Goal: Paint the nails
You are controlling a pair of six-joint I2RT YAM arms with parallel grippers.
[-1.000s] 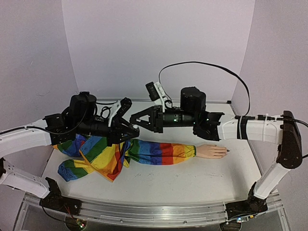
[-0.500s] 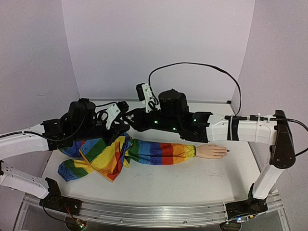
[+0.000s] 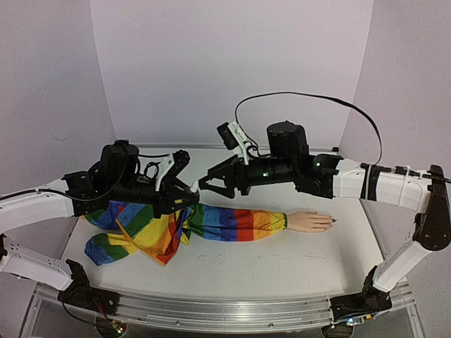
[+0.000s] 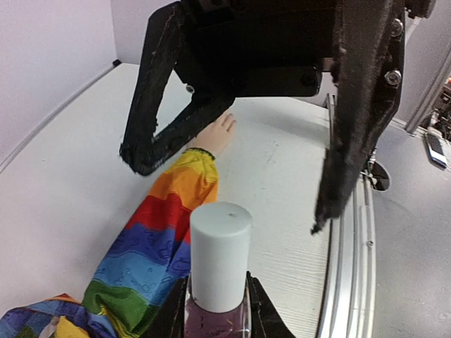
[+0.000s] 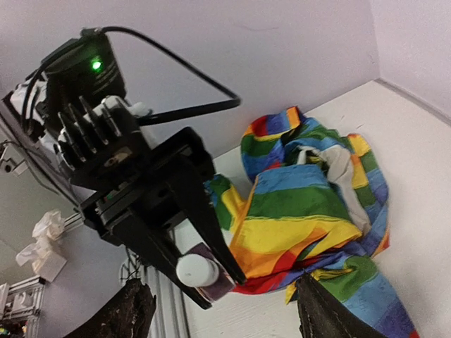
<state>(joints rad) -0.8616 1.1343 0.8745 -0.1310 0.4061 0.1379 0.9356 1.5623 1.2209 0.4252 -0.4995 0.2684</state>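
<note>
Clamping a small polish bottle [image 4: 218, 310] by its glass body, the left end effector [image 3: 184, 201] has a finger pressed to each side of it and holds it upright above the bunched end of a rainbow-striped sleeve [image 3: 232, 222]; the bottle's white cap [image 4: 220, 257] stands clear above the fingers, and the glass beneath it looks mauve. Facing it from the right, the right end effector [image 3: 217, 184] hangs in the air with its two dark fingers spread wide and nothing between them; seen from the left wrist they frame the space above and beyond the cap without touching it, and from the right wrist the cap sits between and ahead of them. The sleeve lies stretched along the middle of the white surface [image 3: 282, 260], crumpled in folds at the left and running out straight to the right, where a pale peach mannequin hand [image 3: 310, 222] comes out of its cuff and rests flat with the fingers pointing right. The nails [image 3: 332, 222] are at the far right tips of those fingers, well apart from both end effectors and the bottle; they are too small to judge beyond a dark speck at the fingertips
</note>
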